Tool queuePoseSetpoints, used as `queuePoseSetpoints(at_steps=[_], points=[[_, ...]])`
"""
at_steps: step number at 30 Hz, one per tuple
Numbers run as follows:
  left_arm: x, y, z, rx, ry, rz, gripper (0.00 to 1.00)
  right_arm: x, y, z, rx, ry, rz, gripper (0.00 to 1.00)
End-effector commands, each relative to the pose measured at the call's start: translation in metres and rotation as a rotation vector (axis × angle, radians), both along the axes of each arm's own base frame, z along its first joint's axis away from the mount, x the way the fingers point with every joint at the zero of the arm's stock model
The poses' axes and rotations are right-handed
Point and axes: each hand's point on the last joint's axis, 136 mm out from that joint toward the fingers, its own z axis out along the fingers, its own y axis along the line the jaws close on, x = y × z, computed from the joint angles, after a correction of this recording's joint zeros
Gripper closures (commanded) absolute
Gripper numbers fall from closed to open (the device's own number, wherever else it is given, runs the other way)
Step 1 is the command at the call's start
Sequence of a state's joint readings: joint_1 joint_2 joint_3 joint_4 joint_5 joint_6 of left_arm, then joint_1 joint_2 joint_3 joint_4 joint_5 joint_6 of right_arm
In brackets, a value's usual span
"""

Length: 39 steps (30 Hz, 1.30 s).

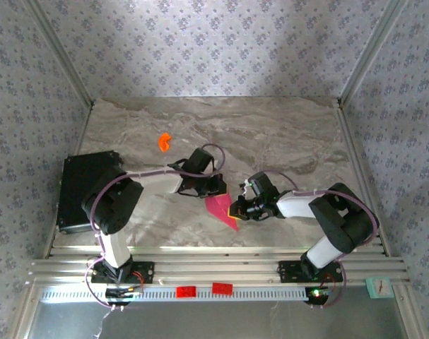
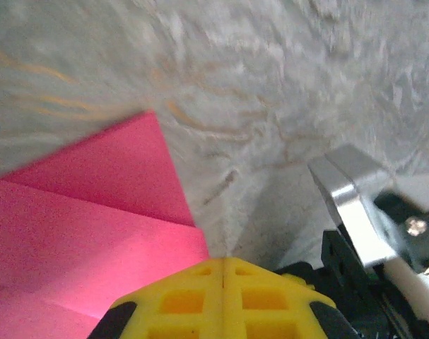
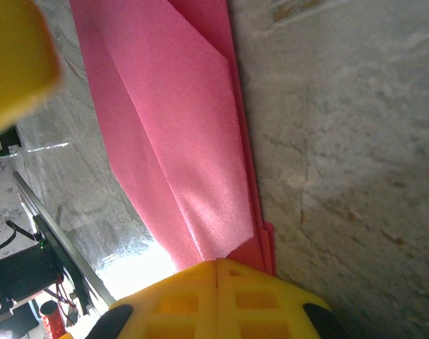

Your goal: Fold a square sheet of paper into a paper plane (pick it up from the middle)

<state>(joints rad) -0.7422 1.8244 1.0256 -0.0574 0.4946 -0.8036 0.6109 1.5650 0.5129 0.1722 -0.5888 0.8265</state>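
The square sheet of paper (image 1: 221,210) is magenta-pink and folded into a long layered shape with a pointed end. It sits on the marble table between the two arms. My right gripper (image 1: 237,210) is at its right side, and in the right wrist view the yellow fingertips (image 3: 193,289) are shut, with the layered paper (image 3: 179,134) running in between them. My left gripper (image 1: 218,188) is at the paper's far end. Its yellow jaws (image 2: 222,263) are shut, right beside a corner of the paper (image 2: 94,219). I cannot tell whether they touch it.
A small orange plastic piece (image 1: 164,141) lies on the table (image 1: 285,134) behind the left arm. A black box (image 1: 83,187) sits at the left edge. Patterned walls enclose the table, and a metal rail (image 1: 214,268) runs along the near edge.
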Motion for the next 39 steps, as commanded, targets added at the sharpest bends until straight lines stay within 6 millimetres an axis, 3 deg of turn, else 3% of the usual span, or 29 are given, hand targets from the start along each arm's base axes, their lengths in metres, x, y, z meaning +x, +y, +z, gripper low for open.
queuePoseSetpoints(at_steps=[1,5,13,19,24,31,39], points=[[-0.008,0.003,-0.028,0.017,0.067,-0.006,0.95,-0.031,-0.037,-0.041,-0.185,0.151,-0.038,0.98],[0.0,0.017,-0.043,0.036,0.088,0.029,0.95,-0.033,-0.038,-0.044,-0.189,0.161,-0.037,0.98],[0.038,0.059,-0.057,0.072,0.104,0.12,0.95,-0.034,-0.038,-0.045,-0.184,0.161,-0.046,0.98],[0.059,0.078,-0.049,0.109,0.096,0.167,0.95,-0.035,-0.038,-0.045,-0.181,0.166,-0.038,0.98],[0.066,0.079,-0.031,0.115,0.061,0.179,0.95,-0.036,-0.038,-0.044,-0.18,0.163,-0.04,0.98],[0.06,0.077,-0.008,0.119,0.003,0.195,0.95,-0.034,-0.036,-0.04,-0.174,0.155,-0.028,0.98],[0.039,0.046,0.009,0.066,-0.035,0.137,0.94,-0.031,-0.037,-0.039,-0.176,0.145,-0.034,0.98]])
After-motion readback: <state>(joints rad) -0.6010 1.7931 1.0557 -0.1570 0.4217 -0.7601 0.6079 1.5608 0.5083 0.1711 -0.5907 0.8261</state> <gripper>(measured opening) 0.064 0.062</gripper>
